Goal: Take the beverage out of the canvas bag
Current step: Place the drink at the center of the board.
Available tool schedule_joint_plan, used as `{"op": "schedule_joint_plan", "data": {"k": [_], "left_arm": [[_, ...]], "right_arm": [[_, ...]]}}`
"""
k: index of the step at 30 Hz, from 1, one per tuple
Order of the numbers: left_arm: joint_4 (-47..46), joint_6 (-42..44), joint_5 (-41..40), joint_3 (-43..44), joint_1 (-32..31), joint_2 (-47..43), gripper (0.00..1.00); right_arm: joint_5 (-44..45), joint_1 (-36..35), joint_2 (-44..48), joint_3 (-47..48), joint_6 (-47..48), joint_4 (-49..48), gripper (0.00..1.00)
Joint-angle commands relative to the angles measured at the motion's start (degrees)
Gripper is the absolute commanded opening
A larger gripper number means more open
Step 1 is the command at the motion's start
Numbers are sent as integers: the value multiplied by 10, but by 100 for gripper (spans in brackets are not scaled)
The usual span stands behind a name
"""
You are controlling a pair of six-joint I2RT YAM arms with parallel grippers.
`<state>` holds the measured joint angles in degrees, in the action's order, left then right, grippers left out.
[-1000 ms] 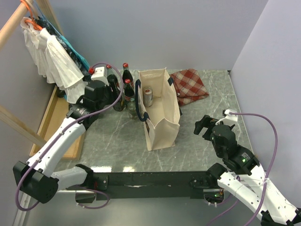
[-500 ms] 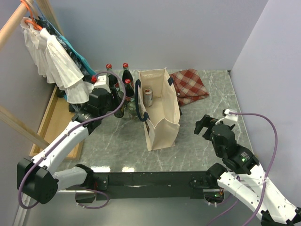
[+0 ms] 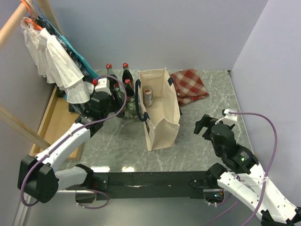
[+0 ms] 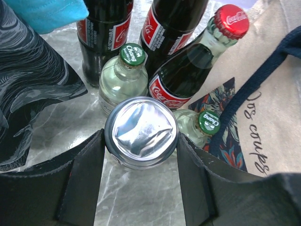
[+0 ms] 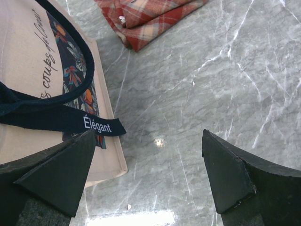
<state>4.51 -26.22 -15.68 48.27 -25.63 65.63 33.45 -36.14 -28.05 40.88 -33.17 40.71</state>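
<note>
canvas bag stands on grey marble table; left claw grips a can, right claw gapes.

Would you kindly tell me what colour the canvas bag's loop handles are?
The handles are dark navy, clearest in the right wrist view.

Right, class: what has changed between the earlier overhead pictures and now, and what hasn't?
The left claw, gripping a silver can throughout, came down lower, beside the bottles. Nothing was let go. The bag, the can inside it, the checked cloth and the open right claw stayed put.
</note>
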Motion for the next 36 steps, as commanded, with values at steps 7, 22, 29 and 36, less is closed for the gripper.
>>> {"op": "schedule_joint_plan", "data": {"k": [7,22,29,36], "left_arm": [[-131,0,-15,-6,1,20,1],[-182,0,-1,-32,0,49,1],[-193,-1,-6,-35,-6,62,1],[-204,-1,-7,-43,-10,64,1]], "right_arm": [[17,-2,-6,2,-2,-12,100],[23,-2,-5,2,-5,-9,100],[26,-2,-6,3,-6,-7,100],[25,-2,-5,3,-7,-7,100]]}}
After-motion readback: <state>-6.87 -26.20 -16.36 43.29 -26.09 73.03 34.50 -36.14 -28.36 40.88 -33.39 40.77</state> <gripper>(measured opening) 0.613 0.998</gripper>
